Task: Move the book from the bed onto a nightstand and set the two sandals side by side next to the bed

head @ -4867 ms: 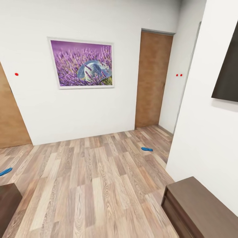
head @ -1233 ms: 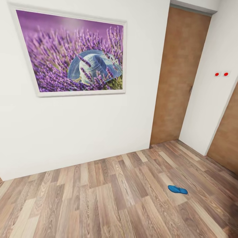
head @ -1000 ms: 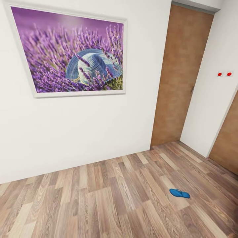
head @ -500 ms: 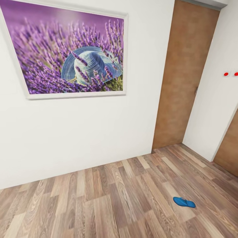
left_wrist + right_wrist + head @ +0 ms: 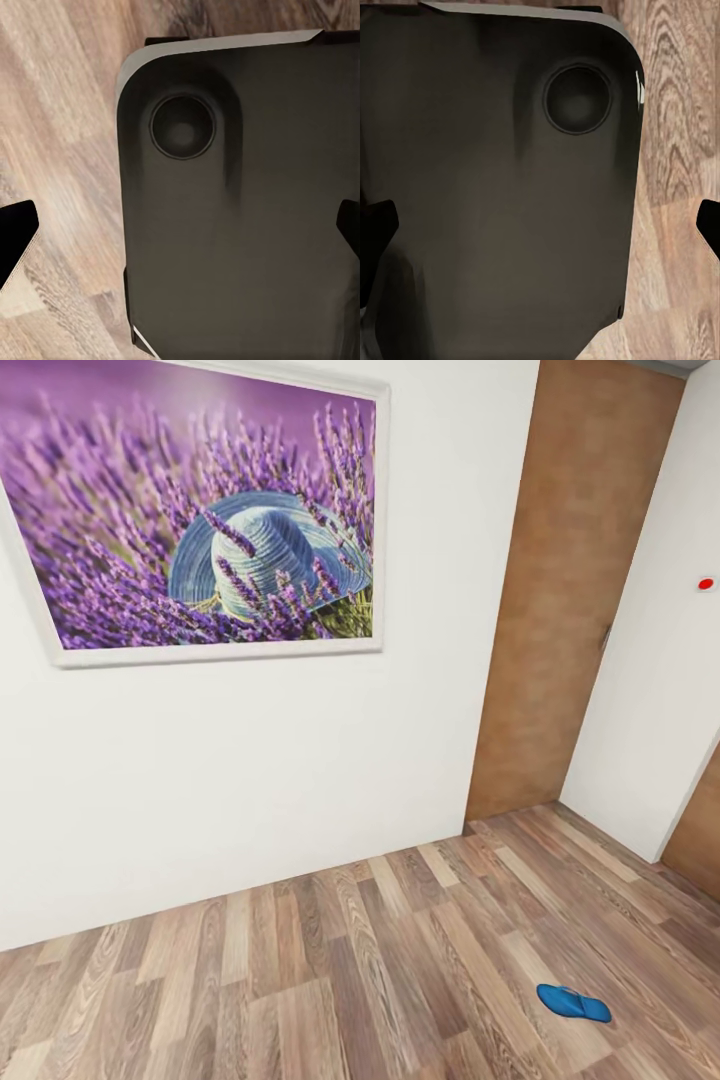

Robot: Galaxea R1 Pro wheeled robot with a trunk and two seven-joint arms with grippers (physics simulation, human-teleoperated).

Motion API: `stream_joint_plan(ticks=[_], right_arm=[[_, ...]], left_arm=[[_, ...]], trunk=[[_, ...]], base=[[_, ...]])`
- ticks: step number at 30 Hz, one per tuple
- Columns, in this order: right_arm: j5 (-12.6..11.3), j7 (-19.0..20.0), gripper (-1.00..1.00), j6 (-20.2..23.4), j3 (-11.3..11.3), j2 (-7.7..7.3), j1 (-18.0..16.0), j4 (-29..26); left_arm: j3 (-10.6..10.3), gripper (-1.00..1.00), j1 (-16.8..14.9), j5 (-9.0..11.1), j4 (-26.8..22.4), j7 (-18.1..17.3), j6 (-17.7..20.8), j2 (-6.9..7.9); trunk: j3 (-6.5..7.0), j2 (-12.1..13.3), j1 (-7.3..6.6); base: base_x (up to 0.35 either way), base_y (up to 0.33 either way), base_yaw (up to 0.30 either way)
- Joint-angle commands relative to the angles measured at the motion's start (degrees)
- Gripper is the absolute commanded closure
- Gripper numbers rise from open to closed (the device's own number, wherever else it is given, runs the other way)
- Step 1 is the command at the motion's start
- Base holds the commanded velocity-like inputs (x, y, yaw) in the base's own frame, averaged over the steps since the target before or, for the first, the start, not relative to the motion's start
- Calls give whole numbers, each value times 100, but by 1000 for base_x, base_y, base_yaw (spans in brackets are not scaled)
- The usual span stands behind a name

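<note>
Nothing here can be read. The framed picture [image 5: 205,520] in the upper left of the head view carries only lavender and a blue hat, no caption or signature. The red dot [image 5: 706,584] on the white wall at the right edge bears no mark. The blue sandal [image 5: 573,1003] at the lower right shows no brand, and the dark panels in both wrist views are blank.

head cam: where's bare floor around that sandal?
Bare planks stretch from the sandal toward the wall under the lavender picture. Tighter beyond it, where the floor narrows between the brown door and the white wall corner.
</note>
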Motion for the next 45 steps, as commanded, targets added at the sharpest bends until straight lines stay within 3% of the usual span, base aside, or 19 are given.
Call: stream_joint_plan(ticks=[1, 45], right_arm=[[-1, 1, -100, -3, -2, 0, 0, -7], [-5, 9, -100, -6, 2, 2, 0, -9]], left_arm=[[-7, -100, -3, -5, 5, -1, -20, 0], [-7, -100, -3, -5, 5, -1, -33, 2]], trunk=[[-5, -2, 3], [-5, -2, 3]], base=[[274, 0, 0], [271, 0, 0]])
